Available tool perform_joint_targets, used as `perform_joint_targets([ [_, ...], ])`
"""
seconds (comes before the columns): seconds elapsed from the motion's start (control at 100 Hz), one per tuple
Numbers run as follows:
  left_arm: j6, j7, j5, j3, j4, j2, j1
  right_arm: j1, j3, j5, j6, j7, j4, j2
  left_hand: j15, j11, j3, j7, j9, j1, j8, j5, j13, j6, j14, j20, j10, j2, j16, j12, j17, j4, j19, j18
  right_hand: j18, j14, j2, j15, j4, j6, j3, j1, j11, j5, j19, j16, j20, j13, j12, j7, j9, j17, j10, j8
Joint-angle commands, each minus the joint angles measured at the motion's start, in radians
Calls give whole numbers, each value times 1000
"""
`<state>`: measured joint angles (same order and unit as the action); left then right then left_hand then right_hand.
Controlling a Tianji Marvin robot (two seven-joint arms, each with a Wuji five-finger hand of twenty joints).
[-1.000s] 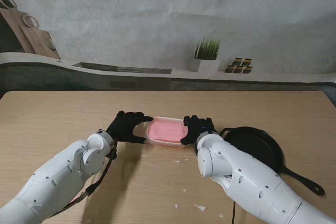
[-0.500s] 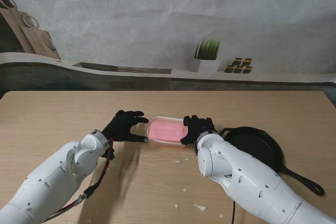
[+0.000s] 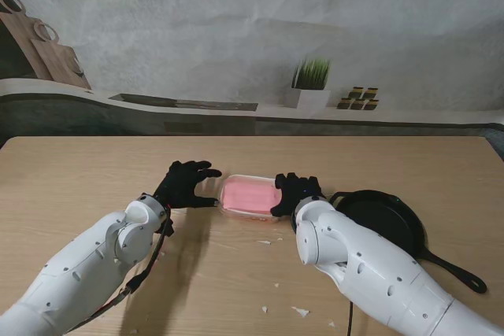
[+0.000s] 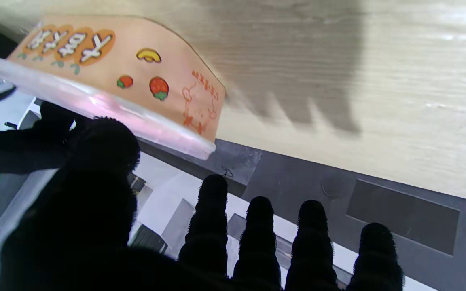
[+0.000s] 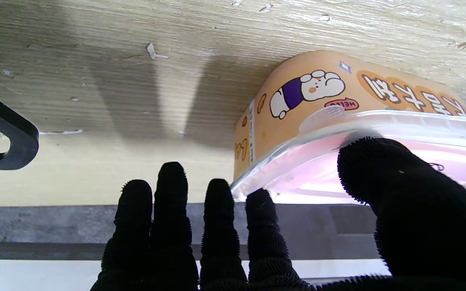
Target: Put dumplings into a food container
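Right hand [image 3: 293, 191] grasping the container [image 3: 249, 196] rim; left hand [image 3: 183, 184] released, fingers spread, beside its left side.

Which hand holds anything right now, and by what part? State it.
The right hand grips the food container at its right end rim, thumb on the lid. The left hand is open beside its left end, holding nothing.

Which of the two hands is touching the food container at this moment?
The right hand: its thumb rests on the lid of the food container. The left hand is open, fingers spread, with a gap to the container.
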<state>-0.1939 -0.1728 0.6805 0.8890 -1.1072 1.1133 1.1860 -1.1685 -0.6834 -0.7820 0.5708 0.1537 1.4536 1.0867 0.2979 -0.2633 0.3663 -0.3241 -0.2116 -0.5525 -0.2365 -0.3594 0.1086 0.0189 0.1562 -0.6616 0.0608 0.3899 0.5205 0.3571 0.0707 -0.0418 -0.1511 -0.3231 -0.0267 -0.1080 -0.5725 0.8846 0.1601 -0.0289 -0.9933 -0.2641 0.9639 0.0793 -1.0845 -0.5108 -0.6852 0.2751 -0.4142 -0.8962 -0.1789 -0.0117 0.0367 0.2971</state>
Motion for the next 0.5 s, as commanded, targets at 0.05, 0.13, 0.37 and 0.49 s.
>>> perform_joint_targets([
  [0.05,7,9,3,-27,31,17,-14,-33,17,8,-9,25,-53,0,-27,29,-16,28,27,22,16,36,-34,50,-18,-19,-11,2,-13,-11,16,-7,-11,1,13,14,-92,5,0,23,-41,-124,-7,19,-35,-5,16,-14,0,-49,19,11,-26,20],
  [0.13,23,-2,4,-47,48,21,-24,-37,10,11,-24,16,-57,2,-28,32,-10,29,27,12,17,36,-33,59,-18,-19,-12,10,-10,-7,15,-7,-11,2,14,15,-93,3,1,55,-36,-120,-16,6,-35,-5,17,-16,4,-44,19,12,-31,21],
  [0.37,47,-10,-3,-72,68,27,-38,-83,-56,-4,-112,-50,-55,9,-29,35,31,11,26,-1,10,34,-32,67,-19,-19,-13,16,-5,3,13,-3,-11,4,15,18,-86,-5,4,235,-2,-92,-76,1,-30,0,20,-28,25,95,14,17,-39,10],
  [0.49,47,-13,-3,-66,63,28,-34,-115,-109,1,-192,-129,-61,21,-27,31,39,8,23,9,9,36,-31,65,-19,-19,-13,13,-3,7,13,-6,-11,4,17,22,-79,-9,-1,336,20,-84,-95,4,-24,2,20,-37,28,177,12,22,-45,98],
])
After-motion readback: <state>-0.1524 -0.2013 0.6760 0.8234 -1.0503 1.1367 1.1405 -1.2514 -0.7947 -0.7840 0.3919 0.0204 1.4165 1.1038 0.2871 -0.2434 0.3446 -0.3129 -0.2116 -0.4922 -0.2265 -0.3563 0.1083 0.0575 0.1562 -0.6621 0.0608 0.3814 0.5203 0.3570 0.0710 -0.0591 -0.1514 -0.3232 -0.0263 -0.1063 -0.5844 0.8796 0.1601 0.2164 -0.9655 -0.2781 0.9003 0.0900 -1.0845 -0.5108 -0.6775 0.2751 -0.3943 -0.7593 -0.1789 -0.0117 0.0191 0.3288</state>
